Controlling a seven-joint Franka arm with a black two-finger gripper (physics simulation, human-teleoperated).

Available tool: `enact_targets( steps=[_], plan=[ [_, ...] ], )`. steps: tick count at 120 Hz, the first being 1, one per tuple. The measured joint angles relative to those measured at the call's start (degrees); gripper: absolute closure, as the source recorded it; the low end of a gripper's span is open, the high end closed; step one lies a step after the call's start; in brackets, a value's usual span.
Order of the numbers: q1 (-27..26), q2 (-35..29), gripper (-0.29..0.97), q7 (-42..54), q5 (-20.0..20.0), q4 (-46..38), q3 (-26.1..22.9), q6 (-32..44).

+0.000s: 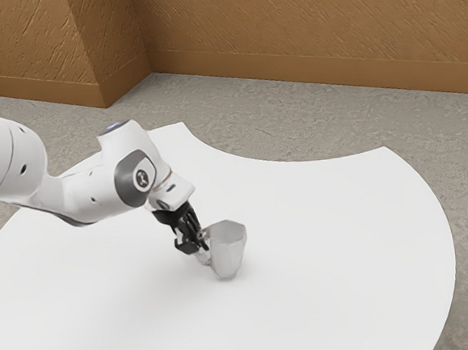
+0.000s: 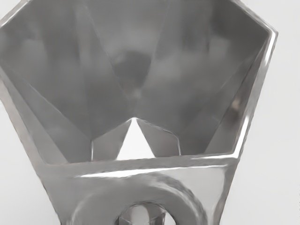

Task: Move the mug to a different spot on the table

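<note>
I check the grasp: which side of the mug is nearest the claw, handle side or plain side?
The handle side: the handle of the grey mug lies at the claw; the plain walls lie farther off.

The mug [image 1: 226, 253] stood on the table [image 1: 346, 255], near its middle. The gripper [image 1: 194, 240] was at the mug's side toward the exterior view's left, right against it, and the arm [image 1: 72, 184] reached in from that left side. In the wrist view the mug's handle [image 2: 140, 199] lay closest under the hand. Beyond the table lay floor [image 1: 311, 120], with walls [image 1: 287, 25] behind it.
</note>
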Motion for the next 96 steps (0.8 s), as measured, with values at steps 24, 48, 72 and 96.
enact_targets(
  steps=[24, 48, 72, 96],
  plan=[
    [1.3, -2.2, 0.69, 6.9, -7.3, -0.3, 0.4, -0.3],
    [5.1, -3.6, 0.69, 13.8, -10.3, -1.5, 0.5, -0.9],
    [10.7, -4.1, 0.69, 20.6, -11.3, -1.4, 0.4, -2.8],
    [15.0, -3.1, 0.69, 26.5, -11.6, -0.7, 0.3, -4.5]
  ],
)
